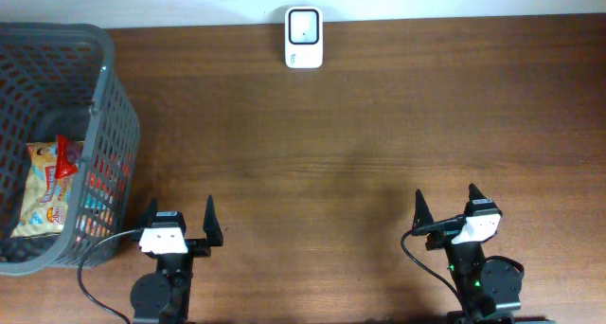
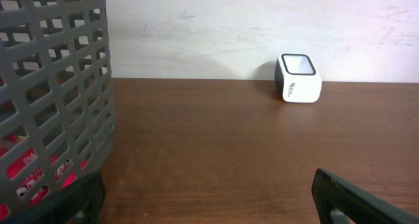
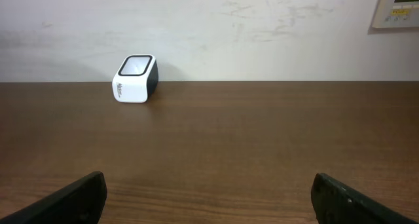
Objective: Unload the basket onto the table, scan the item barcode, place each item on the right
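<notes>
A snack packet (image 1: 49, 187), yellow and red, lies inside the grey mesh basket (image 1: 114, 106) at the left; through the mesh in the left wrist view only red patches of the packet (image 2: 26, 160) show. The white barcode scanner (image 1: 303, 37) stands at the table's far edge, also seen as the scanner (image 2: 298, 78) and the scanner (image 3: 135, 78) from the wrists. My left gripper (image 1: 180, 218) is open and empty just right of the basket's near corner. My right gripper (image 1: 447, 205) is open and empty at the near right.
The basket wall (image 2: 52, 93) fills the left of the left wrist view, close to the left finger. A pale wall runs behind the table's far edge. A white wall panel (image 3: 397, 8) shows at the upper right of the right wrist view.
</notes>
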Tool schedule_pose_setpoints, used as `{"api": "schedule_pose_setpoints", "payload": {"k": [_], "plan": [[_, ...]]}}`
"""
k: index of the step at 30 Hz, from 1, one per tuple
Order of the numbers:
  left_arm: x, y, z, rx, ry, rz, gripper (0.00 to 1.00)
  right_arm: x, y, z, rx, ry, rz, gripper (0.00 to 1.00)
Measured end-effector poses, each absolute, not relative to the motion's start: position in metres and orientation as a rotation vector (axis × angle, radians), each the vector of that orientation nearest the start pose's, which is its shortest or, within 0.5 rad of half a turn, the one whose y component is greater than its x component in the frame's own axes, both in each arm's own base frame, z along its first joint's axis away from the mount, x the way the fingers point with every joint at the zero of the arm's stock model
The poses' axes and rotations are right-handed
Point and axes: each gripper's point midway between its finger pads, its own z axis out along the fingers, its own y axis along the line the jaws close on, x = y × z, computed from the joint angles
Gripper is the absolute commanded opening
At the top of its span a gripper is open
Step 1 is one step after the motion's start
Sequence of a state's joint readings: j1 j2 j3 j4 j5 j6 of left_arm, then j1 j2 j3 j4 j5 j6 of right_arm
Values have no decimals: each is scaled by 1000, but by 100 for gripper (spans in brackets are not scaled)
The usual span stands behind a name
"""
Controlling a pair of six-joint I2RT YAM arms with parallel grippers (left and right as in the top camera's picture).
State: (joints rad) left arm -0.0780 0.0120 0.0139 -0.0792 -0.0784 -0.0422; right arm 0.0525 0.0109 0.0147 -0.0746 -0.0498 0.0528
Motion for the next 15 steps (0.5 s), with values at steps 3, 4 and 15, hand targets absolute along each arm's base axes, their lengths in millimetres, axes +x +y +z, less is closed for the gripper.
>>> {"api": "schedule_pose_setpoints", "payload": {"k": [3, 4, 15], "plan": [[246, -6, 158, -30, 1648, -27, 99, 245, 23, 160, -44, 1642, 126, 98], [246, -6, 158, -30, 1648, -27, 99, 245, 23, 160, -44, 1642, 127, 98], [246, -6, 158, -30, 1648, -27, 99, 245, 23, 160, -44, 1642, 127, 98]]}}
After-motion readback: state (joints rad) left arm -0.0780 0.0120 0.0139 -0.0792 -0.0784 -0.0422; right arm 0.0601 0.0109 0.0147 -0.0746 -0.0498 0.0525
